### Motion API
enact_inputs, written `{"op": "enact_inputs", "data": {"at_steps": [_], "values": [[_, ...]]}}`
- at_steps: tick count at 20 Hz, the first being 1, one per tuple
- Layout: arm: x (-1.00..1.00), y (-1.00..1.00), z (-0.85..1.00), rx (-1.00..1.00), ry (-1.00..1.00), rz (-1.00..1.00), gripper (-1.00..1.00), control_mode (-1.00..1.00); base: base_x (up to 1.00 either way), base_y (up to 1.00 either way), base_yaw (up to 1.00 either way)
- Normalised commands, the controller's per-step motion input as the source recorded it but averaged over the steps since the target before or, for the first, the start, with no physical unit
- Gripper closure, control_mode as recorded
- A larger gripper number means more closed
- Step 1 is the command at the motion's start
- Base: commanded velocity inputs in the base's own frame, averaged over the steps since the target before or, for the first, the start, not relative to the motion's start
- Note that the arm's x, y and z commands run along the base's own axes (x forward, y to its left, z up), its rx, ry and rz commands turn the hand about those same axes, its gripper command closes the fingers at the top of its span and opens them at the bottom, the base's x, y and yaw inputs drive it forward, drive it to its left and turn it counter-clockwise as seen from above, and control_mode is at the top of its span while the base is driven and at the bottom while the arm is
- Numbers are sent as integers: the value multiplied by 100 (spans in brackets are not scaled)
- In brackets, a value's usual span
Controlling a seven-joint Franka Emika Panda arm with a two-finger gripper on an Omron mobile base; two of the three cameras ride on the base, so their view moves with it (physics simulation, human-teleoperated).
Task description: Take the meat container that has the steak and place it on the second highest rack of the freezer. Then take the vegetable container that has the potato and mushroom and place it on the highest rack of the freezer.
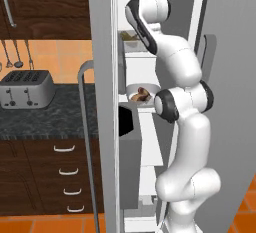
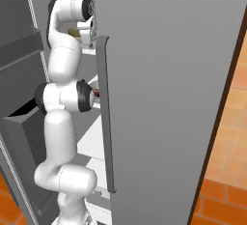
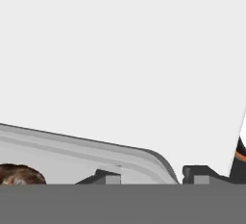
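Straddling the vegetable container's rim on the highest rack, fingers parted.

Hand view: the gripper (image 3: 153,175) has its two dark tips set moderately apart. The rounded corner of the vegetable container (image 3: 72,151) lies between them, and a sliver of clearance shows on the right-hand tip's side, so I judge nothing is clamped. The container's body runs off past the left-hand tip, where a brown lump, probably the mushroom (image 3: 19,175), sits inside. Left base view: that container (image 1: 131,37) rests on the highest rack (image 1: 137,53) of the freezer (image 1: 102,52). The meat container (image 1: 142,94) with the steak (image 1: 141,95) sits one rack below the fingers. Any withdrawal should run straight back along the fingers, or the left-hand tip may drag the rim.
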Motion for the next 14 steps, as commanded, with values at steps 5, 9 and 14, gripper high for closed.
{"op": "enact_inputs", "data": {"at_steps": [5,9,14], "values": [[7,2,-42,0,0,-25,-100,-100,0,0,0],[-21,1,-32,0,-8,-11,-100,-100,0,0,0],[-12,2,-17,0,-24,-2,-100,-100,0,0,0]]}}
